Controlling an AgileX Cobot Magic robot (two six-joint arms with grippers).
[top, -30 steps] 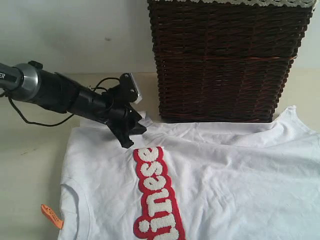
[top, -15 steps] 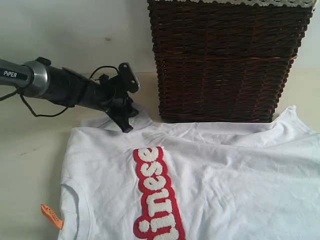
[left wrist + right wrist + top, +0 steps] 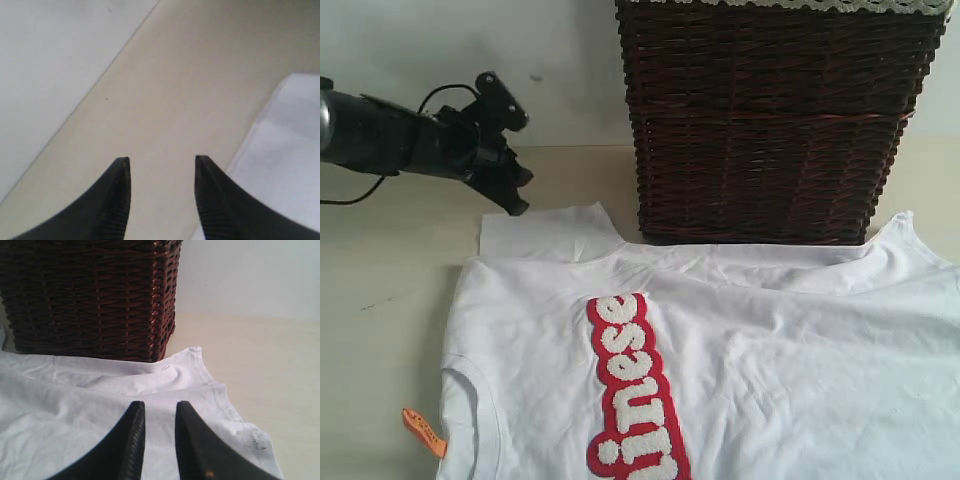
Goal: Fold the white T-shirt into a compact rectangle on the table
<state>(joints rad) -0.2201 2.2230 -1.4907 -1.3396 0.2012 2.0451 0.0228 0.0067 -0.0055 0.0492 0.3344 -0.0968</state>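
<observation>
A wide pale beige table (image 3: pixel 380 290) carries the soft white T-shirt (image 3: pixel 770 360), spread flat across the lower frame, its edge against the dark brown wicker basket (image 3: pixel 770 120). Upper left, the left arm's black fingers (image 3: pixel 115 200) are spread, empty; the right arm's fingers (image 3: pixel 132 440) stand narrowly apart over cloth. Small orange tag (image 3: pixel 423 432), lower left.

The white T-shirt (image 3: pixel 770 340) runs off the bottom and right of the outside view, so its fuzzy letters (image 3: pixel 630 390) are cut short. The dark basket (image 3: pixel 770 120) loses its top at the picture's edge, and the left arm (image 3: pixel 380 140) is cut off at the side. The marks on the orange tag (image 3: pixel 423 431) and the dark specks (image 3: pixel 257 440) on the shirt's edge are too small to make out.
</observation>
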